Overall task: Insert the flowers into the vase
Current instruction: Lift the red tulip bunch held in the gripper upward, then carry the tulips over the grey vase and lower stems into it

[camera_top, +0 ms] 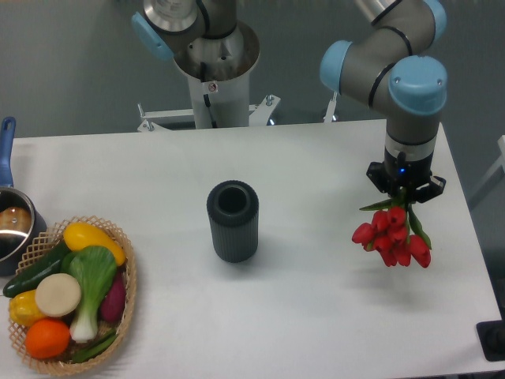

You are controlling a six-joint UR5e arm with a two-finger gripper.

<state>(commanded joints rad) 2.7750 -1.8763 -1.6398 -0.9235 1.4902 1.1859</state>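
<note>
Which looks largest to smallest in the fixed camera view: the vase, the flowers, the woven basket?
1. Woven basket, clearly the largest.
2. Vase.
3. Flowers, though these hang raised in the end effector, nearer the camera, so vase against flowers is unsure.

Red flowers (393,241) with green leaves; a dark grey, vertically ribbed vase (233,221); a white counter (316,316); a tan woven basket (126,304).

White table (316,316): ribbed dark grey vase (233,221) upright near centre; woven basket (126,304) of vegetables front left; pot (12,225) at left edge.
</note>
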